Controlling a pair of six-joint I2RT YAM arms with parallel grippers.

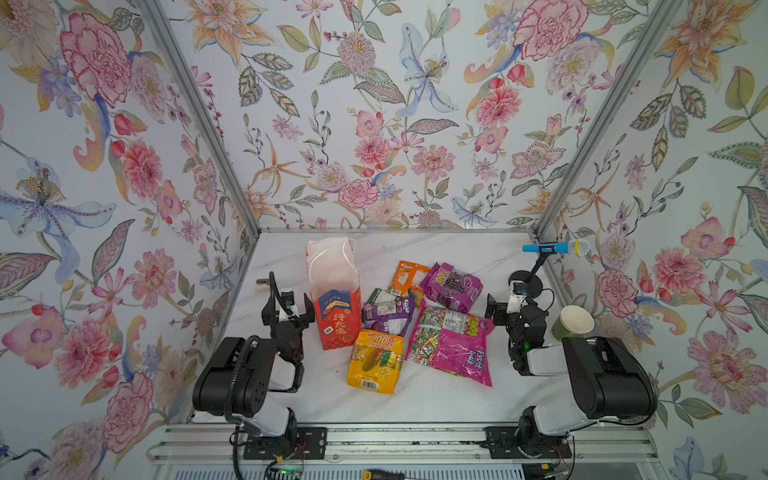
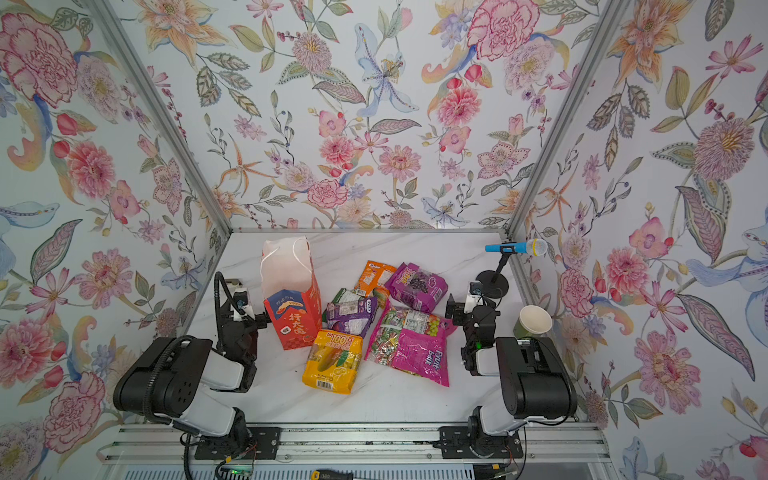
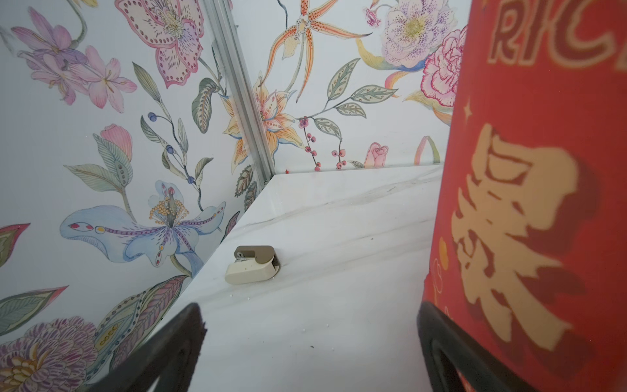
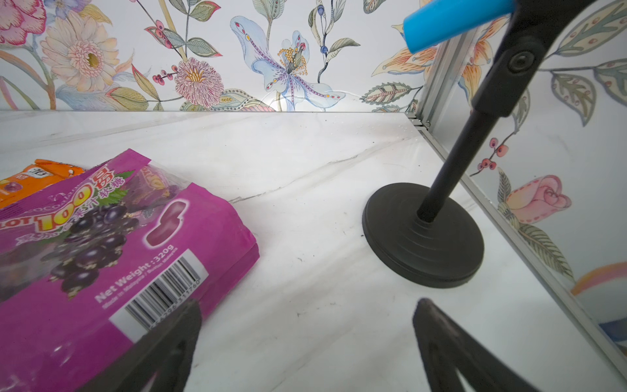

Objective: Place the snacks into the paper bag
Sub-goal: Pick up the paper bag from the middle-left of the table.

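Flowered wallpaper [image 1: 374, 124] walls in a white marbled worktop [image 1: 432, 401] on three sides. A red paper bag [image 1: 336, 320] stands upright left of centre with its mouth open. All six snacks lie outside it, to its right. The yellow packet [image 1: 376, 361] lies nearest, with the big magenta packet [image 1: 455, 347] on its right. A purple packet [image 1: 388, 316] overlaps a green packet [image 1: 379, 296]. Farther back lie a small orange packet [image 1: 408, 276] and a second purple packet [image 1: 452, 286]. The left fingers [image 3: 159, 356] are spread and empty, close against the bag's left side; I cannot tell whether they touch it. The right fingers [image 4: 448, 349] are spread and empty too, between the far purple packet and the microphone stand [image 4: 424, 241]. A green cup [image 1: 572, 323] sits at the right edge.
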